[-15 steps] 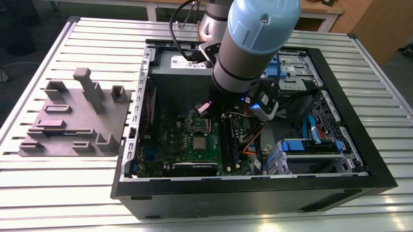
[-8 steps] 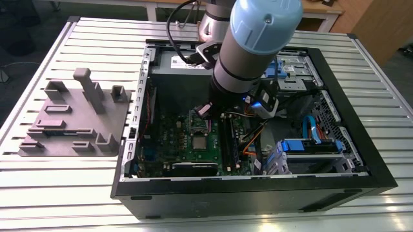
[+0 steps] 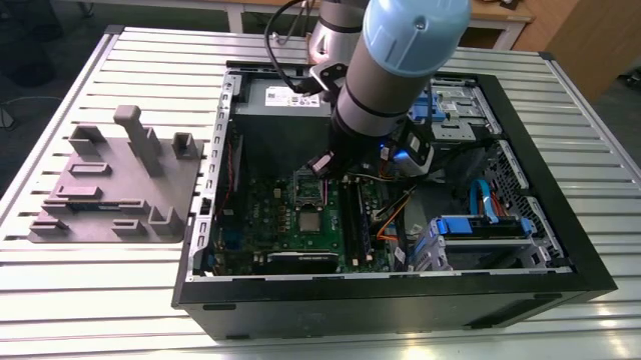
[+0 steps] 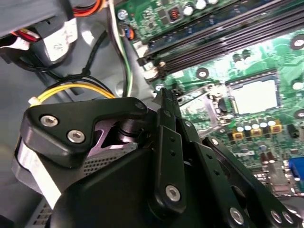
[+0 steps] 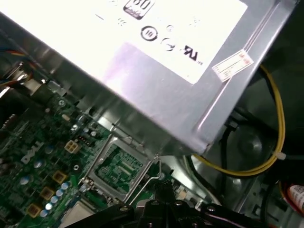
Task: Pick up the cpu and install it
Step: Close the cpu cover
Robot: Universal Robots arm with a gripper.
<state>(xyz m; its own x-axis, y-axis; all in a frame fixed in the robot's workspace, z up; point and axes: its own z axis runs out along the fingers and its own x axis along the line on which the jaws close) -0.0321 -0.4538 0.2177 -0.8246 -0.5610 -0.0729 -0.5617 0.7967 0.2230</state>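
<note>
The cpu (image 4: 255, 96) lies flat in its socket on the green board (image 4: 266, 59). The claw (image 4: 164, 95) looks closed, holding nothing, just beside the open metal frame (image 5: 116, 166). If it bumps the cpu or the frame, tiny pins could bend. The big grey box (image 5: 156, 71) and yellow wires (image 5: 278, 118) are close, so the arm could snag.

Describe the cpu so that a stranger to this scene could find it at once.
In the exterior view, look inside the open black case, at the green motherboard on its floor. Near the board's middle, beside the long dark slots, lies the cpu: a small flat silvery square, the only plain pale patch there.
</note>
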